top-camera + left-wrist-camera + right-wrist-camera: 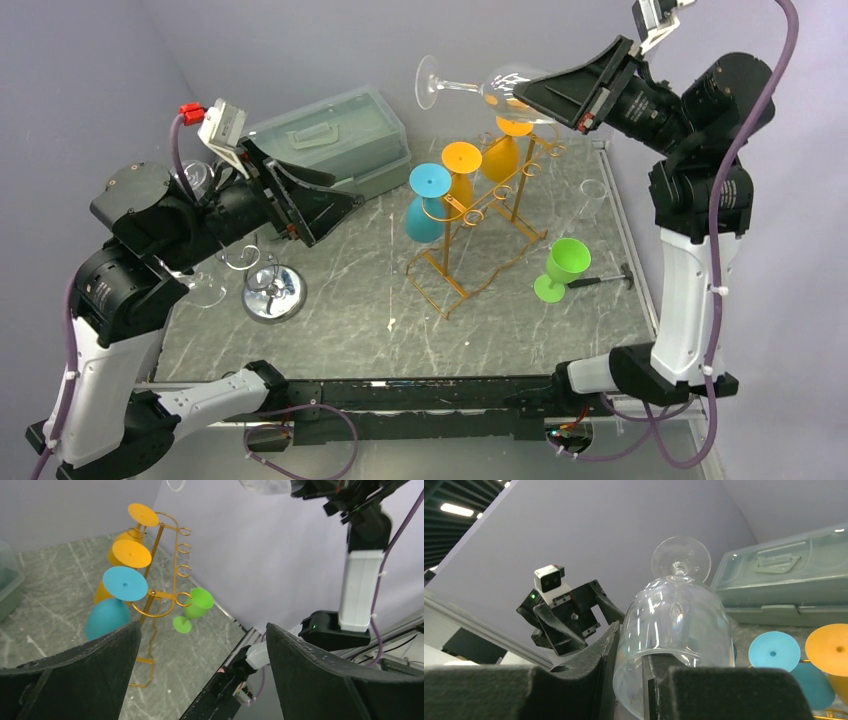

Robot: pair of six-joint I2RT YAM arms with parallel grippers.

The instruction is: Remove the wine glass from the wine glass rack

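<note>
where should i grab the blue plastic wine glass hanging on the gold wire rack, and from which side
Probably its rounded bowl, from the left arm's side: the blue plastic wine glass hangs upside down, foot up in a hook of the golden wire rack, so the bowl hangs free there while the posts block the right.

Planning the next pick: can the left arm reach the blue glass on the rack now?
Probably yes: the left tool is open and nothing stands between it and the blue wine glass.

A lidded box (335,140) sits far left on the desk (350,330), a chrome stand (272,295) nearer. A green cup (562,265) stands at right. A blue cup (425,222) and two orange cups (462,165) hang upside down.
</note>
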